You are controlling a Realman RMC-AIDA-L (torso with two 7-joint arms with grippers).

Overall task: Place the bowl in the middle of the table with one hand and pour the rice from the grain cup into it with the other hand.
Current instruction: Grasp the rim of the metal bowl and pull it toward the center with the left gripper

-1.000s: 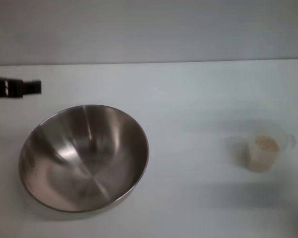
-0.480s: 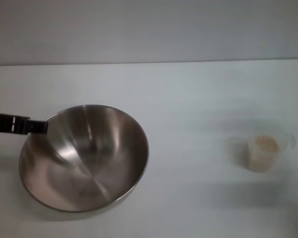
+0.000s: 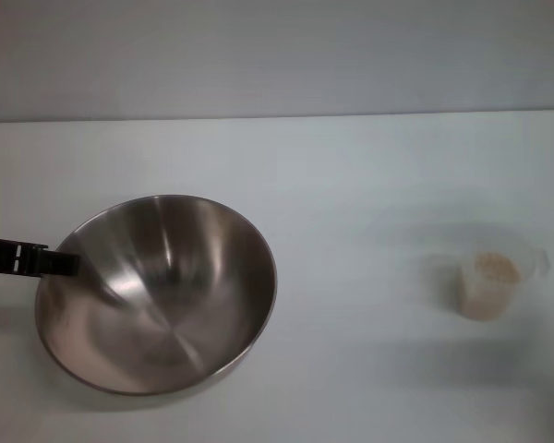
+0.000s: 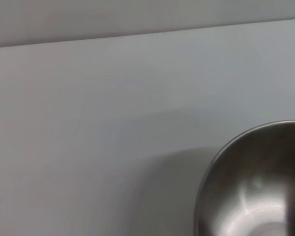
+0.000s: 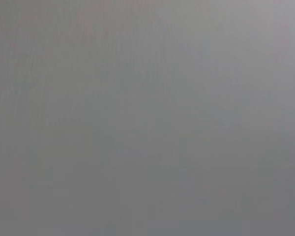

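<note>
Where the left gripper reaches in level from nine o'clock in the head view, its dark tip sits at the bowl's rim on that side; whether its jaws are spread or pressed together cannot be told. The bowl stands upright at about eight o'clock on the white table. The cup, holding rice, stands well apart at three to four o'clock. A plain grey wall backs the table at twelve.
</note>
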